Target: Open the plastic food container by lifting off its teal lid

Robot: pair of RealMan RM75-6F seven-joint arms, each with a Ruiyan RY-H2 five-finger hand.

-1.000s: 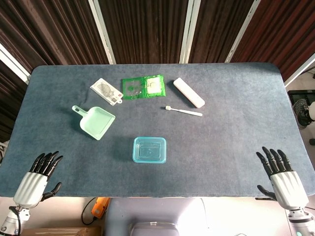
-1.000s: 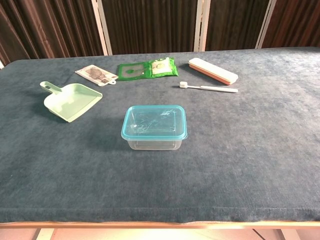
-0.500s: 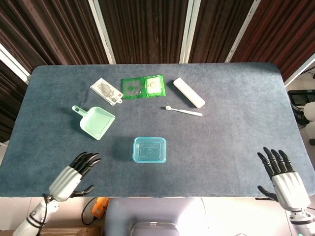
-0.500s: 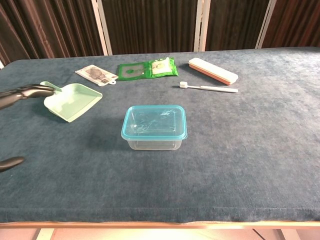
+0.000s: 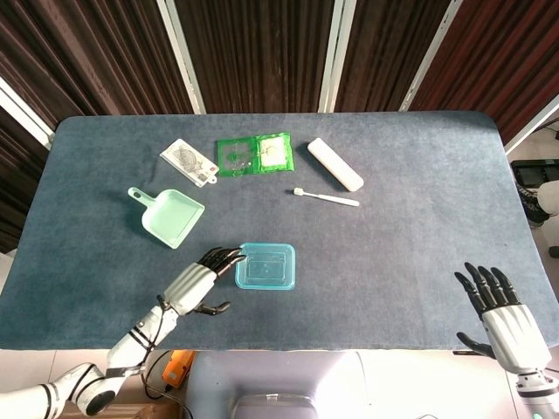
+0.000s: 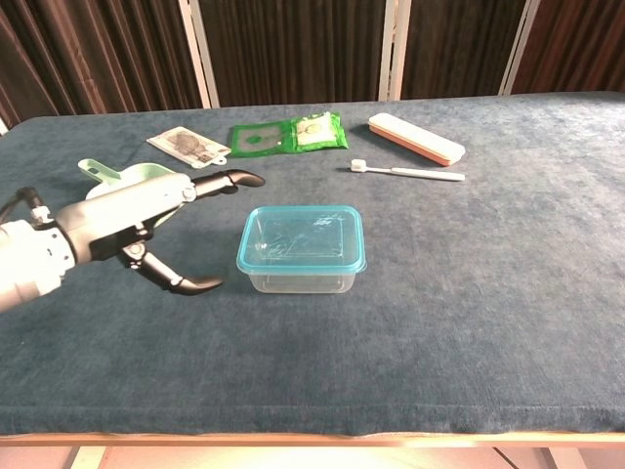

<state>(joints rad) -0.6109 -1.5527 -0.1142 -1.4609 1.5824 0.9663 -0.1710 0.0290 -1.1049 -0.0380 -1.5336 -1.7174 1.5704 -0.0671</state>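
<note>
A clear plastic food container (image 5: 265, 266) (image 6: 301, 248) with its teal lid (image 6: 301, 236) on stands in the middle of the table, near the front. My left hand (image 5: 196, 285) (image 6: 161, 220) hovers just left of it, open, fingers spread toward the lid's left edge and thumb lower down. It holds nothing, and whether the fingertips touch the lid I cannot tell. My right hand (image 5: 500, 310) stays at the front right table edge, open with fingers apart, far from the container. The chest view does not show it.
A mint dustpan (image 5: 171, 216) (image 6: 127, 195) lies left of the container, partly behind my left arm in the chest view. Further back are a printed card (image 5: 189, 161), a green packet (image 5: 254, 154), a white case (image 5: 334, 163) and a toothbrush (image 5: 326, 197).
My left hand has swept from the front left corner rightward and forward to the container's left side. The right hand has barely moved.
</note>
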